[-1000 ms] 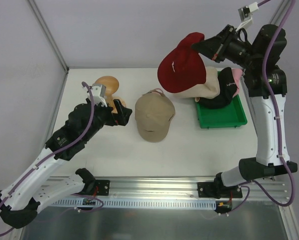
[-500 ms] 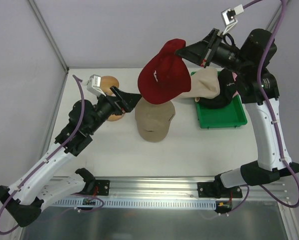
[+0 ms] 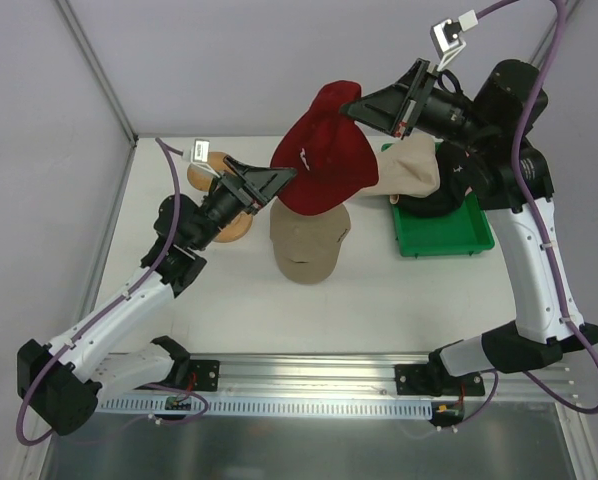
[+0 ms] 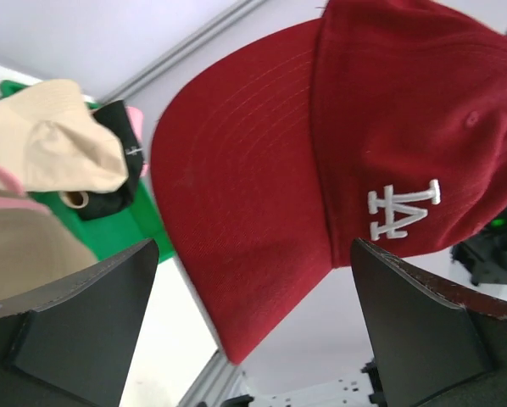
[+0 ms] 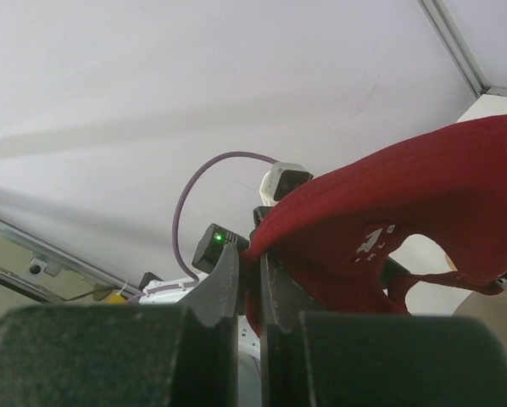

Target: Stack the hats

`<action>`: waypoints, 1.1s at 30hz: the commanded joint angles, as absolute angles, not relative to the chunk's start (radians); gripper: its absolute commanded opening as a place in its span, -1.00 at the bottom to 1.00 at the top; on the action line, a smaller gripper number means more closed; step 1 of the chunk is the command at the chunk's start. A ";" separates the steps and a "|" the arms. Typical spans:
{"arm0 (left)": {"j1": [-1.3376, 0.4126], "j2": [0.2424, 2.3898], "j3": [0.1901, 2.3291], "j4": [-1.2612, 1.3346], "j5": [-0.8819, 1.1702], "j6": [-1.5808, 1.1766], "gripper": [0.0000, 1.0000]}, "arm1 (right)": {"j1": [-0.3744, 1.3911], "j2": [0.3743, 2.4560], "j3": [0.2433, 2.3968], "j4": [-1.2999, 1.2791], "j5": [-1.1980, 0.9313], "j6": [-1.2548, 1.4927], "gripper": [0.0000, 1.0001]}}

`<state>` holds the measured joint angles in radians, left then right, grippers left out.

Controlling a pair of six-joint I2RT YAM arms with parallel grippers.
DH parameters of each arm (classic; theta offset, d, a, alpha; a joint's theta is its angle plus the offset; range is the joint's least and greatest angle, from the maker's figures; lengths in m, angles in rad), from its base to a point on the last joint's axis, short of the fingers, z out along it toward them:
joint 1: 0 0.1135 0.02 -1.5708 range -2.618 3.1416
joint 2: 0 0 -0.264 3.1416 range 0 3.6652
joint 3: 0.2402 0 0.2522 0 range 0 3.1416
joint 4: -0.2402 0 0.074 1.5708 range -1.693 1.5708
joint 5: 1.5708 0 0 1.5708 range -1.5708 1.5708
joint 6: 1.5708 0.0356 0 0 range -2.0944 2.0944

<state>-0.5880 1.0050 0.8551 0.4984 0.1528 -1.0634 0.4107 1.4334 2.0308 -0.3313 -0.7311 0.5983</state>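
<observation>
Hovering at left, the left gripper [image 3: 282, 180] has its jaws spread wide and empty at the brim of the red cap [image 3: 324, 165]. The cap hangs in the air over the tan cap [image 3: 307, 245] on the table [image 3: 229, 300]. The right gripper [image 3: 354, 103] has its jaws clamped on the cap's rear edge. Placing step, by the look of it: next comes the left gripper's grip on the brim, for a two-handed hold.

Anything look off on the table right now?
Only the cream bucket hat: it slumps over the green tray at its left rim. The red cap hangs tilted from the shut right tool, above the tan cap.
</observation>
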 commanded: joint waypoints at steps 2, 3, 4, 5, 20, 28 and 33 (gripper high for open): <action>-0.584 1.011 0.844 0.715 0.212 -1.132 0.97 | 0.419 1.404 2.054 -0.252 -0.753 0.632 -1.00; -0.586 1.009 0.841 0.722 0.219 -1.135 0.91 | 0.419 1.404 2.048 -0.249 -0.752 0.629 -0.99; -0.586 1.005 0.838 0.733 0.221 -1.140 0.86 | 0.420 1.405 2.046 -0.253 -0.746 0.621 -0.99; -0.584 1.002 0.830 0.736 0.221 -1.150 0.79 | 0.417 1.408 2.046 -0.268 -0.741 0.612 -1.00; -0.584 0.950 0.937 0.571 0.197 -1.232 -1.00 | 0.361 1.558 2.216 -0.802 -0.341 0.282 -0.53; -0.591 0.956 1.006 0.502 0.101 -1.371 -1.00 | 0.350 1.598 2.235 -0.896 -0.129 0.213 0.59; -0.603 0.939 1.009 0.447 0.012 -1.420 -1.00 | 0.344 1.569 2.226 -0.902 -0.060 0.210 0.90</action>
<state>-0.5903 0.9714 0.9588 0.4328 0.0990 -1.3582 0.3531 1.6192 2.2120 -0.8776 -0.1493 0.2367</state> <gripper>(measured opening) 0.033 0.930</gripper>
